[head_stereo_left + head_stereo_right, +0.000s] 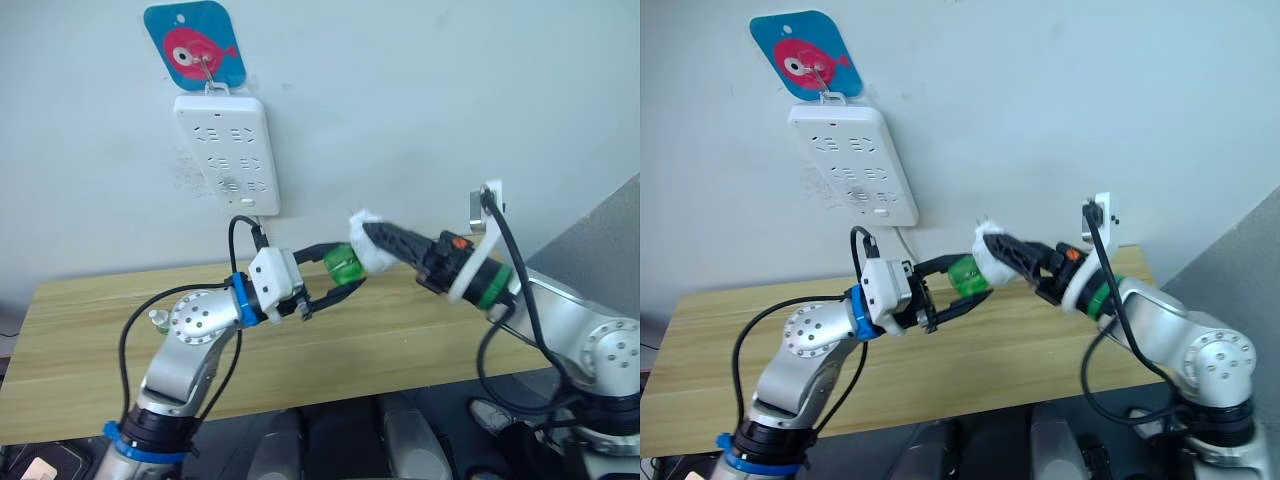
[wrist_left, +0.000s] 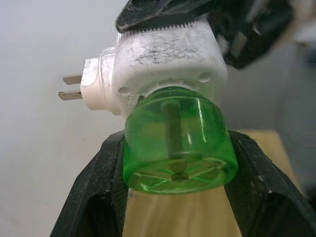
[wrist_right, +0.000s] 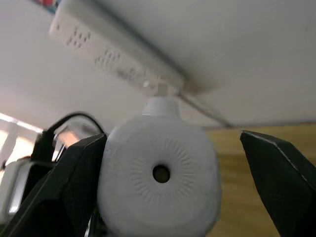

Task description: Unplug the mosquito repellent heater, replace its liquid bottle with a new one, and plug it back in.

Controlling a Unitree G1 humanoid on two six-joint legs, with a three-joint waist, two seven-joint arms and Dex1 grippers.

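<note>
The mosquito repellent heater (image 3: 160,174), white and rounded with a round vent hole, hangs in the air above the table, away from the power strip. Its two metal prongs (image 2: 69,86) are bare. My right gripper (image 1: 366,236) comes in from the right and is open around the heater. A green translucent liquid bottle (image 2: 177,143) sits in the heater's underside. My left gripper (image 1: 350,268) reaches in from the left, its two black fingers (image 2: 98,187) closed on either side of the bottle.
A white power strip (image 1: 228,150) hangs on the wall from a blue fish hook (image 1: 195,45), up and left of the grippers. The wooden table (image 1: 90,340) lies below, with a small object (image 1: 157,318) behind my left elbow. A white camera mount (image 1: 487,205) with a black cable sits by my right wrist.
</note>
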